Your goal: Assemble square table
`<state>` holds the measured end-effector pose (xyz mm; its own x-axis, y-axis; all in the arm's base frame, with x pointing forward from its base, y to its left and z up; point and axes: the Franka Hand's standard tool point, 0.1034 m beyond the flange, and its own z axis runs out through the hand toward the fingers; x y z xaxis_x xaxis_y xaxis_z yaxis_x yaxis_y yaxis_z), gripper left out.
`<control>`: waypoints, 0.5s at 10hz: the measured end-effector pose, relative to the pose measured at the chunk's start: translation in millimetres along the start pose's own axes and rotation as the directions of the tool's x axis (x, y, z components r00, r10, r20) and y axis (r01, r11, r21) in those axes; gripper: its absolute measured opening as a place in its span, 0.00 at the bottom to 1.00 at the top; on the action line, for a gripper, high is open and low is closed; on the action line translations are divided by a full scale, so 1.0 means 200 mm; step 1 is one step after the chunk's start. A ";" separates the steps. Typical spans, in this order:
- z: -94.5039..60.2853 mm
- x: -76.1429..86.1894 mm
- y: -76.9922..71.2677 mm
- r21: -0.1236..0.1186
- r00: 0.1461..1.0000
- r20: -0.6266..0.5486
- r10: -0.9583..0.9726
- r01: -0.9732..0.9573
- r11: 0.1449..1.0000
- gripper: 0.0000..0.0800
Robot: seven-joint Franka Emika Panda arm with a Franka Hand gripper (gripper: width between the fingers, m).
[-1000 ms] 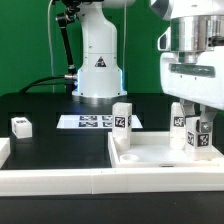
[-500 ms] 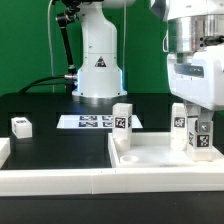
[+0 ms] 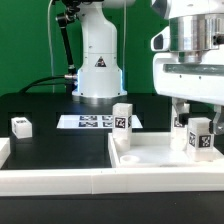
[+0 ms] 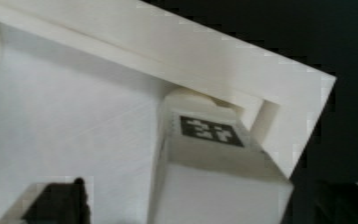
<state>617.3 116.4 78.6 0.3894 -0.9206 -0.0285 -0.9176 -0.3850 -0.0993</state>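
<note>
The square tabletop (image 3: 160,156) lies flat at the exterior view's right, rim up. One white tagged leg (image 3: 122,118) stands upright at its far left corner. Another leg (image 3: 201,138) stands upright near its right side, and a further tagged piece (image 3: 178,123) shows just behind it, partly hidden. My gripper (image 3: 196,110) is around that right leg, open and holding nothing. In the wrist view the leg (image 4: 213,150) stands between my dark fingers (image 4: 57,201), with gaps on both sides. A loose leg (image 3: 22,126) lies on the black table at the left.
The marker board (image 3: 93,122) lies flat behind the tabletop. A long white barrier rail (image 3: 60,181) runs along the front edge and up the left. The robot base (image 3: 97,60) stands at the back.
My gripper has opened wider around the right leg. The leg stays upright on the tabletop.
</note>
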 end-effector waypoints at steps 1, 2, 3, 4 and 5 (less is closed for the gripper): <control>0.00 0.00 0.00 0.000 0.994 0.000 -0.106 0.106 0.994 0.81; 0.00 0.00 0.00 -0.001 0.985 0.000 -0.171 0.171 0.985 0.81; 0.00 0.00 0.00 -0.002 0.967 -0.004 -0.256 0.256 0.967 0.81; 0.01 -0.02 0.00 0.002 0.918 -0.016 -0.396 0.396 0.918 0.81; 0.01 -0.03 0.00 0.001 0.895 -0.016 -0.447 0.447 0.895 0.81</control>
<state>615.2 122.6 76.2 0.7569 -0.6526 0.0352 -0.6468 -0.7557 -0.1026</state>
